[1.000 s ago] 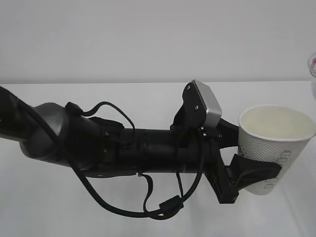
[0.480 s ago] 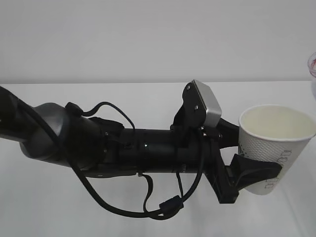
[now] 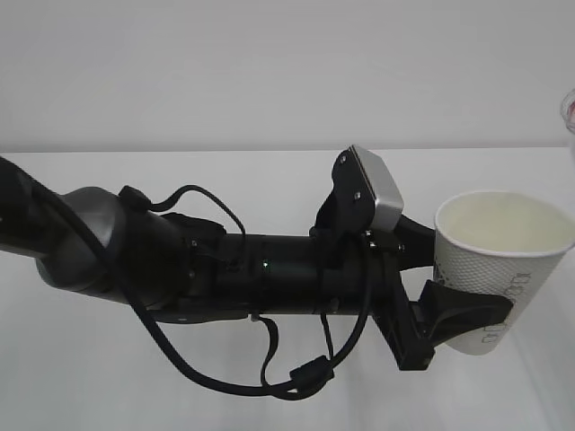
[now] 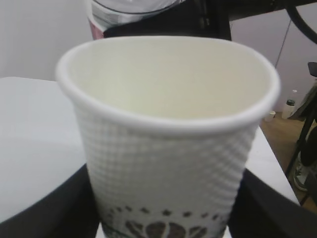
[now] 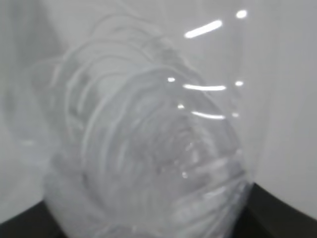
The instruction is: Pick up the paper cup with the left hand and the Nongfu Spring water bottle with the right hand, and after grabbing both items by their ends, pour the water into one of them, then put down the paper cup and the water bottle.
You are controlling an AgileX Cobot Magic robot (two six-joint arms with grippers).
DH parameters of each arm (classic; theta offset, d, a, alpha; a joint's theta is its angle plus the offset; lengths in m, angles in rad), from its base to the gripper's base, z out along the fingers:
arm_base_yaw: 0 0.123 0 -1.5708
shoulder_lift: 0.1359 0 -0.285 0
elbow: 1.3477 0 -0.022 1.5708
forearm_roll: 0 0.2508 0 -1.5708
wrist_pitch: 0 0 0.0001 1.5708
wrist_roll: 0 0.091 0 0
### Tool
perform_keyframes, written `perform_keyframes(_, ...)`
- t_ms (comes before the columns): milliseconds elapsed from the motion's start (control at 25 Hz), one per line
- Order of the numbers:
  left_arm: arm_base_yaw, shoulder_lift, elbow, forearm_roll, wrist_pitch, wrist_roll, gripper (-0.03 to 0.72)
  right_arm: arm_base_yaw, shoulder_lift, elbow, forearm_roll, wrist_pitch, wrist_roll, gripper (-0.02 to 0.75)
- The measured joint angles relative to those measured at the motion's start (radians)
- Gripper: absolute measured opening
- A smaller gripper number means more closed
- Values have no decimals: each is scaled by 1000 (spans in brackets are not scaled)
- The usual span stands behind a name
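**Cup raised, bottle overhead: where the pour could slip**

Right at my left wrist, the paper cup [image 4: 168, 134] fills the view, upright, pinched low on its embossed wall by my left hand [image 3: 454, 310], 1 black finger [image 3: 463, 310] pressing each side near the base. The cup's rim bows slightly out of round, so I judge my squeeze is already bending it; any harder and the wall could buckle and throw off whatever lands inside. The cream interior looks dry, with no water visible in it.

Just beyond the rim, above and behind the cup, hangs the Nongfu Spring water bottle [image 4: 124, 10], showing only a clear edge and a strip of red label. My right wrist view is filled with its ribbed, clear plastic [image 5: 148, 158], blurred and close; dark finger shapes sit at the 2 lower corners, so my right pincer appears clamped on the bottle, though I cannot see the contact points sharply.

Risks, as I judge them: the bottle mouth seems off to one side of the cup's opening, so a tilt now could send water onto the white table [image 3: 269, 180]. A thin-walled bottle may also flex and gush.

Count: 1 cup, 1 bottle, 2 pincers, 1 table.
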Motion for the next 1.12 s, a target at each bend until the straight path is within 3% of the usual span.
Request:
perform_keyframes(520,0,0,0,0,0,0,510,0,0,0,1,-34,-209,451)
perform_keyframes(1120,0,0,0,0,0,0,510,0,0,0,1,-34,-309,451)
